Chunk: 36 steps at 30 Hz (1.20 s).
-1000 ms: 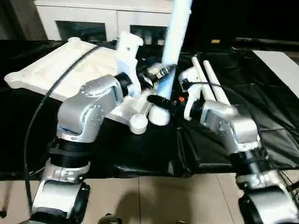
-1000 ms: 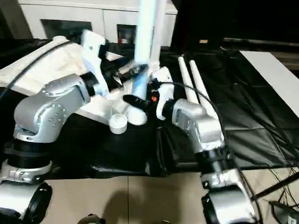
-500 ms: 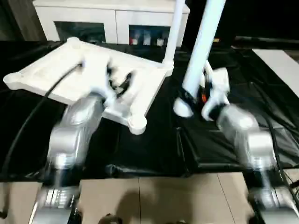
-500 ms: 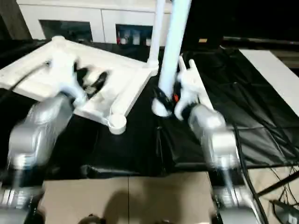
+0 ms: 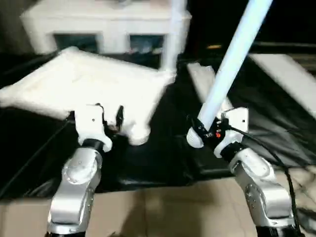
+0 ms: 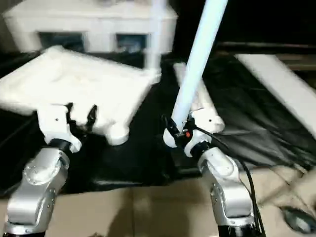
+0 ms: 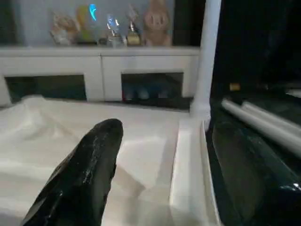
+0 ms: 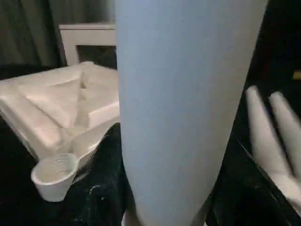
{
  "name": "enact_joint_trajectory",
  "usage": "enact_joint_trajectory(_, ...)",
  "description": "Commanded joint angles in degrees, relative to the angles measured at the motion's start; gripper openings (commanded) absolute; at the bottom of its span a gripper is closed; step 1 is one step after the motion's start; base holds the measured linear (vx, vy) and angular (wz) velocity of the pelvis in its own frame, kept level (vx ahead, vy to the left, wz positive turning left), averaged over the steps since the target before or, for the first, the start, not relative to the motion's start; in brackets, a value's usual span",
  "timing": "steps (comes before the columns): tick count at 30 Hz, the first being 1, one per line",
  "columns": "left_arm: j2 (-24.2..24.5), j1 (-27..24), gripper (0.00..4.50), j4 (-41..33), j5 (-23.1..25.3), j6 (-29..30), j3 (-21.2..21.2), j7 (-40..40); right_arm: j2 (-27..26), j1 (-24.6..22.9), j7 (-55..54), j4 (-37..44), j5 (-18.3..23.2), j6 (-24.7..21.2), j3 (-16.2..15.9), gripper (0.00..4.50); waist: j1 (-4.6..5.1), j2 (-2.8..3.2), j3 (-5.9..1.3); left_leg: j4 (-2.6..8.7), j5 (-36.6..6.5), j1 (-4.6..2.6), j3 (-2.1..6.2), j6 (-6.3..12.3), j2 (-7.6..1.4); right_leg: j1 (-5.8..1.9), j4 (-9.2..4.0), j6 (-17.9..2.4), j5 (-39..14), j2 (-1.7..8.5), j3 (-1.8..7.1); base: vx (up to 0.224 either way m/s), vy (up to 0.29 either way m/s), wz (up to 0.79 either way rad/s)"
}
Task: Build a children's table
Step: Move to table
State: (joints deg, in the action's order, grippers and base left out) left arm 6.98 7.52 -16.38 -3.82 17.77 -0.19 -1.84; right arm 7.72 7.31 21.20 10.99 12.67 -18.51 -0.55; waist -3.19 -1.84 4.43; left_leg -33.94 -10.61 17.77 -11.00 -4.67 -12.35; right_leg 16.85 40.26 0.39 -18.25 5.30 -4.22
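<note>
R gripper point(image 5: 196, 134) clamped on leg point(image 5: 232, 61), tilted. L gripper point(image 5: 109, 116) open, empty. Upright leg first, then seat butt squarely in tabletop point(image 5: 89, 89) near socket point(image 8: 54, 175).

White tabletop point(image 5: 94, 86) upside down, ribs up, one leg point(image 5: 174, 29) upright in far corner socket. Second leg point(image 5: 232, 59) tilted, off cloth. Two legs point(image 7: 263, 125) flat beside tabletop.
</note>
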Motion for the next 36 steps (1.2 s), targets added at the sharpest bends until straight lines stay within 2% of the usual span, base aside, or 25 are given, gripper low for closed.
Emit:
enact_joint_trajectory(1,-0.39,-0.46,3.51,0.19,0.80,-0.03,-1.26,-0.16,0.77,1.01,0.30,-0.08,-0.51,1.02,-0.43,1.85,-0.90,-2.09,-1.91,-2.69,-30.40,-0.53,0.19,0.76,1.86,1.91,-13.05,1.77,-49.96,4.63,5.04,0.097,-0.074,-0.09)
enact_joint_trajectory(2,-0.35,-0.47,3.51,0.29,0.97,-0.28,-1.46,-0.05,0.80,1.06,0.38,-0.26,-0.50,1.08,-0.45,1.85,-1.97,-0.26,-2.01,-4.79,-20.26,0.66,0.88,2.87,1.27,0.71,-15.09,-0.19,-54.90,8.64,7.93,0.097,-0.074,-0.09)
enact_joint_trajectory(3,-0.96,-0.66,3.51,0.34,0.69,-0.11,-1.39,0.38,0.43,1.27,0.16,-0.54,-0.01,1.17,0.11,1.85,-3.13,-0.17,-3.68,-3.67,-8.27,4.90,3.00,4.37,0.76,-3.88,-13.00,-4.78,-43.69,7.38,7.46,0.101,0.008,-0.08)
enact_joint_trajectory(4,-0.89,-0.71,3.51,0.35,0.96,-0.35,-1.47,0.41,0.25,1.50,0.32,-0.61,0.52,1.04,0.39,1.85,-3.04,-0.14,-3.83,-1.74,-7.35,4.46,2.70,4.36,0.64,-3.74,-12.17,-6.08,-34.72,5.26,6.11,0.119,0.009,0.06)
enact_joint_trajectory(5,-0.82,-0.74,3.51,0.35,1.19,-0.52,-1.56,0.41,0.19,1.62,0.47,-0.63,0.84,0.95,0.54,1.85,-2.37,1.61,-4.20,1.53,-6.49,2.82,2.74,4.55,0.57,-2.63,-10.01,-8.17,-18.02,0.94,3.18,0.119,0.009,0.06)
enact_joint_trajectory(6,-0.82,-0.78,3.51,0.26,1.27,-0.48,-1.51,0.46,0.28,1.78,0.66,-0.68,0.98,0.86,0.58,1.85,-1.51,1.93,-4.27,2.75,-9.25,1.30,3.43,5.18,-0.13,-1.75,-9.21,-8.72,-13.81,-0.22,2.47,0.099,0.011,0.18)
enact_joint_trajectory(7,-1.13,-0.87,3.51,0.22,1.00,-0.51,-1.20,0.64,0.45,2.07,0.67,-1.00,0.89,0.84,0.73,1.85,0.67,3.40,-5.57,4.19,-12.63,-4.05,6.64,10.45,-2.87,0.82,-5.84,-11.20,-2.63,-0.87,0.90,0.117,0.014,0.13)
enact_joint_trajectory(10,-1.18,-1.00,3.51,0.37,1.46,-0.65,-1.22,0.78,0.91,2.20,0.81,-1.27,0.70,1.12,0.67,1.85,3.03,2.58,-5.97,3.48,-4.62,-7.65,10.42,25.06,-5.74,5.49,-1.98,-6.57,2.18,0.65,1.10,0.130,0.005,0.08)
enact_joint_trajectory(11,-1.27,-1.19,3.51,0.28,1.66,-0.57,-1.08,0.90,1.19,2.23,1.04,-1.36,0.66,1.26,0.44,1.85,3.04,1.58,-5.52,2.77,-1.46,-5.57,9.23,28.37,-4.05,4.79,-3.21,-5.03,4.71,1.96,2.25,0.141,-0.015,0.02)
enact_joint_trajectory(12,-1.20,-1.39,3.51,0.01,1.79,-0.35,-0.85,0.98,0.89,2.34,1.59,-1.37,1.97,0.35,0.54,1.85,2.35,0.27,-5.56,1.10,-1.48,-1.60,6.04,26.32,-0.59,0.89,-6.13,-5.65,8.96,3.05,3.64,0.119,-0.044,-0.04)
enact_joint_trajectory(13,-0.86,-1.66,3.51,-0.35,1.69,-0.22,-0.56,0.85,0.79,2.46,1.49,-1.44,1.80,0.14,0.24,1.85,-1.16,-3.03,-5.73,-6.60,-4.33,10.41,3.51,24.26,6.59,-9.04,-10.14,0.10,14.49,7.04,5.73,0.164,-0.029,0.19)
enact_joint_trajectory(14,-0.30,-2.09,3.51,-0.87,1.40,0.03,0.04,0.57,0.70,2.52,1.48,-1.46,1.05,0.57,-0.60,1.85,-1.60,-0.05,-6.09,-7.69,-4.23,10.63,4.66,21.24,4.69,-9.79,-10.99,1.25,14.73,12.09,6.50,0.164,-0.029,0.19)
enact_joint_trajectory(15,0.22,-2.51,3.51,-1.50,1.38,0.31,0.55,0.48,0.53,2.54,1.71,-1.57,0.72,0.81,-1.11,1.85,-0.91,0.17,-5.33,-5.59,-0.07,10.14,5.04,14.62,3.94,-8.13,-12.58,6.30,12.35,8.88,-1.12,0.156,-0.018,0.36)
enact_joint_trajectory(17,0.96,-3.37,3.51,-2.63,0.87,0.66,2.14,0.23,-0.22,2.59,1.62,-1.64,0.80,0.85,-1.68,1.85,-0.22,2.12,-5.07,-1.18,3.90,7.76,5.32,15.84,2.76,-10.24,-14.34,3.59,-0.32,6.27,-6.72,0.106,0.017,0.37)
enact_joint_trajectory(18,0.79,-4.18,3.51,-3.33,1.20,0.81,2.95,1.08,-0.83,2.53,2.51,-2.59,2.35,0.77,-1.29,1.85,0.65,2.99,-3.83,1.41,1.64,7.52,6.77,18.35,3.49,-10.40,-13.42,3.57,-4.12,2.56,-8.95,0.200,0.070,0.33)
enact_joint_trajectory(19,0.48,-5.22,3.51,-4.51,1.91,1.45,3.74,2.18,-1.04,2.48,3.27,-3.65,3.29,0.90,-1.36,1.85,4.38,2.09,-6.80,3.04,-5.25,-5.78,15.37,26.48,-4.64,2.01,0.35,-0.70,-7.74,-2.70,-3.68,0.300,-0.025,0.13)
enact_joint_trajectory(20,0.46,-5.36,3.51,-4.73,2.02,1.61,3.82,2.33,-1.01,2.49,3.32,-3.75,3.24,0.93,-1.45,1.85,4.38,2.09,-6.80,3.04,-5.25,-5.78,15.37,26.48,-4.64,2.01,0.35,-0.70,-7.74,-2.70,-3.68,0.300,-0.025,0.13)
enact_joint_trajectory(21,0.35,-5.67,3.51,-5.96,2.46,2.07,3.94,2.71,-0.75,2.77,3.82,-4.20,3.18,0.95,-1.85,1.85,2.77,2.47,-6.78,0.81,8.97,-4.96,14.33,28.09,-3.87,6.88,3.49,2.78,-5.28,-1.85,-0.93,0.237,-0.051,0.08)
enact_joint_trajectory(24,-0.32,-6.07,3.51,-7.56,0.26,2.12,4.46,2.27,-1.40,4.47,4.03,-7.77,2.24,2.90,-2.22,1.85,0.69,0.99,-6.70,-0.45,46.81,-1.31,9.56,22.96,-1.16,8.25,1.34,5.90,13.22,-1.18,1.41,0.118,0.012,0.07)
enact_joint_trajectory(25,-0.31,-6.19,3.51,-7.52,-0.41,2.03,4.39,1.87,-1.49,4.69,3.75,-8.37,1.75,3.29,-2.23,1.85,-0.43,-2.78,-5.40,0.12,30.96,3.34,2.94,14.26,3.78,5.93,-7.45,1.18,28.55,0.48,3.99,0.000,0.000,0.00)
enact_joint_trajectory(26,0.70,-5.46,3.51,-6.38,-1.63,1.35,3.15,-0.88,-1.57,4.84,2.97,-8.07,1.66,3.54,-1.45,1.85,-1.43,-2.02,-4.76,0.90,12.03,4.99,1.68,12.02,5.16,5.01,-9.90,2.83,17.71,1.80,5.88,0.000,0.000,0.00)
enact_joint_trajectory(27,1.43,-4.93,3.51,-5.78,-2.14,1.04,2.29,-2.81,-1.63,4.78,2.60,-7.37,1.87,3.43,-0.78,1.85,-1.40,-2.63,-5.32,-1.23,-4.52,2.36,4.47,8.21,2.73,4.98,-10.10,-3.53,5.15,7.89,9.20,-0.018,-0.002,0.31)
enact_joint_trajectory(28,1.73,-3.89,3.51,-4.45,-3.54,0.10,1.94,-5.14,-1.62,4.74,2.64,-6.79,2.53,3.39,-0.03,1.85,-1.94,-1.89,-5.32,-0.28,-6.02,2.61,5.06,7.35,1.77,3.94,-9.73,-6.81,4.07,8.04,8.79,0.000,0.000,0.00)
enact_joint_trajectory(31,3.77,-0.86,3.77,0.75,-5.73,-0.24,0.70,-12.54,-0.18,3.99,2.63,-6.30,2.21,4.41,0.43,1.85,-1.63,0.57,-4.31,2.54,-16.96,1.51,3.94,4.39,0.87,6.05,-9.18,-12.14,-3.37,1.96,5.65,-0.022,-0.005,0.07)
enact_joint_trajectory(36,11.50,5.05,4.27,9.17,-6.86,-0.46,-3.46,-28.12,2.88,3.49,7.10,-3.60,6.03,2.51,2.12,1.85,-0.25,2.82,-3.75,3.73,-30.17,1.10,4.34,0.32,0.75,5.90,-10.54,-6.71,-17.70,2.15,5.41,-0.063,0.001,0.12)
